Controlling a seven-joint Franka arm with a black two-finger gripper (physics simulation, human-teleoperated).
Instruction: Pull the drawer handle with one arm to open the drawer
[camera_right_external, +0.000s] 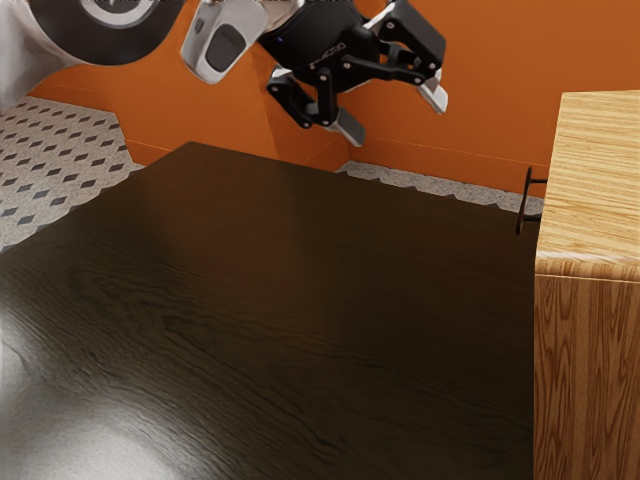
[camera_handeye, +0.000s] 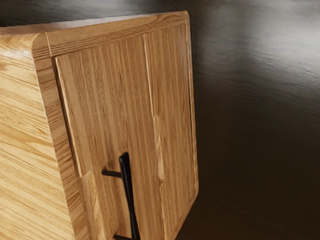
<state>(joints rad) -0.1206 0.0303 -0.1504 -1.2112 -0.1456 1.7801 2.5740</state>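
My tool (camera_right_external: 392, 113) hangs spread wide above the far edge of the bench (camera_right_external: 250, 300), well apart from the black drawer handle (camera_right_external: 524, 200) on the wooden cabinet (camera_right_external: 590, 190) at the exterior view's right.

Dark wood table (camera_right_external: 250, 300), fine grain all through it, polished enough to throw a soft pale sheen near the front. Now the drawer front (camera_handeye: 125, 110): light oak-look wood, bold streaky grain, smooth satin finish. Its handle (camera_handeye: 125, 185) is a thin black bar, matt, looks like metal. The gripper (camera_right_external: 393, 114) is black, hard-shelled and slightly glossy, paler at the tips. Orange wall (camera_right_external: 500, 70) behind is flat and matt
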